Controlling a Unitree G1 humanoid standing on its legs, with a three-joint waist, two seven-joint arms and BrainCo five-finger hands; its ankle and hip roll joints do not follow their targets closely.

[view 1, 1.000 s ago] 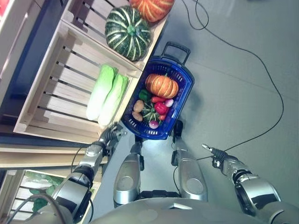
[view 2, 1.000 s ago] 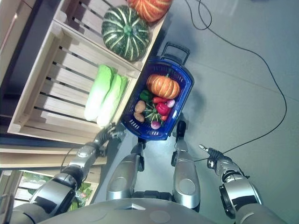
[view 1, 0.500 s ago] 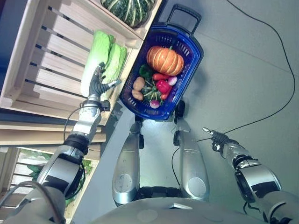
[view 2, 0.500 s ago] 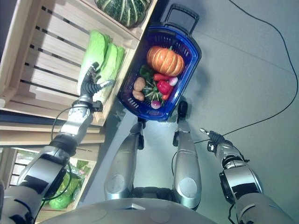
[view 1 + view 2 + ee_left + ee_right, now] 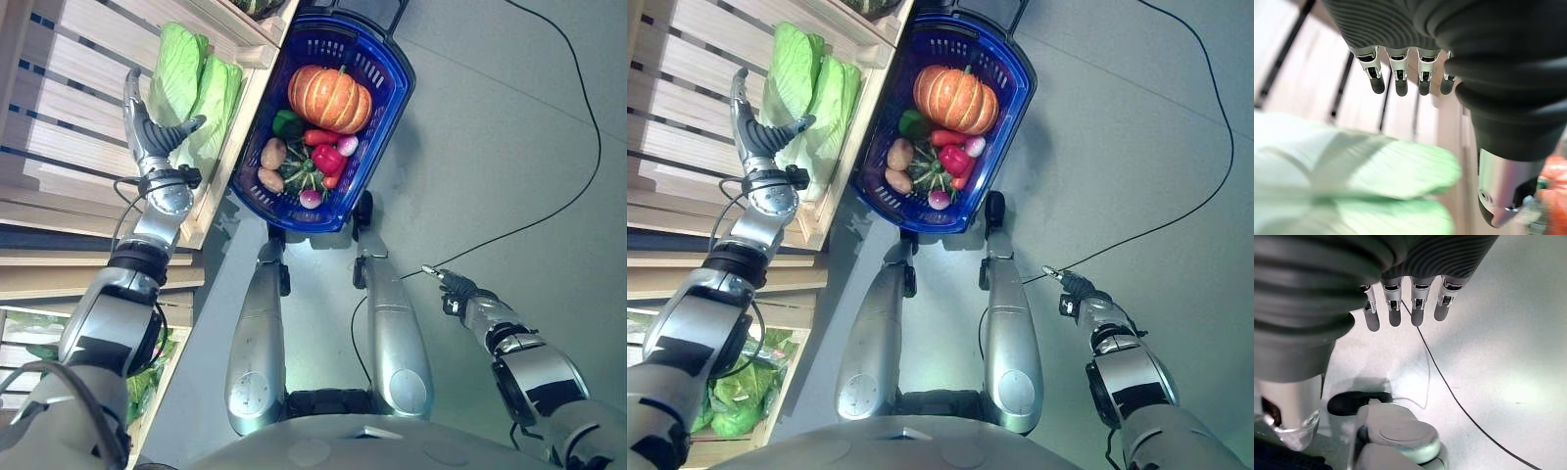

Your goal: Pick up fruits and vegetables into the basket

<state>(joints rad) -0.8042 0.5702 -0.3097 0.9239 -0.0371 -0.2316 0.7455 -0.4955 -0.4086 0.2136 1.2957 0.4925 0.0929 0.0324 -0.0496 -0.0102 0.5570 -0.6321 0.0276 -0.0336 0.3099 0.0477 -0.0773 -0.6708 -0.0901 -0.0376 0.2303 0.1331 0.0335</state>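
Blue plastic mesh forms the basket (image 5: pixel 384 93), which stands on the grey floor (image 5: pixel 490 147) just beside a pale wooden slatted crate (image 5: pixel 69 108). Inside the basket lie an orange pumpkin (image 5: pixel 330 97), a green pepper (image 5: pixel 286 123), a red pepper (image 5: pixel 326 158), two potatoes (image 5: pixel 273 154), a small striped green squash (image 5: pixel 298 174) and two small pink-and-white radish-like roots (image 5: pixel 347 145), all packed close together. The basket's dark handle (image 5: pixel 1004 12) points away from the robot.

In the crate two napa cabbages (image 5: pixel 191 83) lie side by side, their leafy ends pale green, close to the crate wall nearest the basket. The left hand (image 5: pixel 149 127) is raised over the crate with its fingers straight and spread and its thumb stretched toward the cabbages; it holds nothing. In the left wrist view the dark fingertips (image 5: pixel 1399 88) hang above the slats, with the cabbage leaves (image 5: pixel 1352 171) below them and apart from them.

The right hand (image 5: pixel 449 285) hangs low over the floor, well apart from the basket, fingers relaxed and holding nothing; its wrist view shows the fingertips (image 5: pixel 1395 318) over bare floor.

A lower crate (image 5: pixel 774 392) holds leafy greens (image 5: pixel 740 387).
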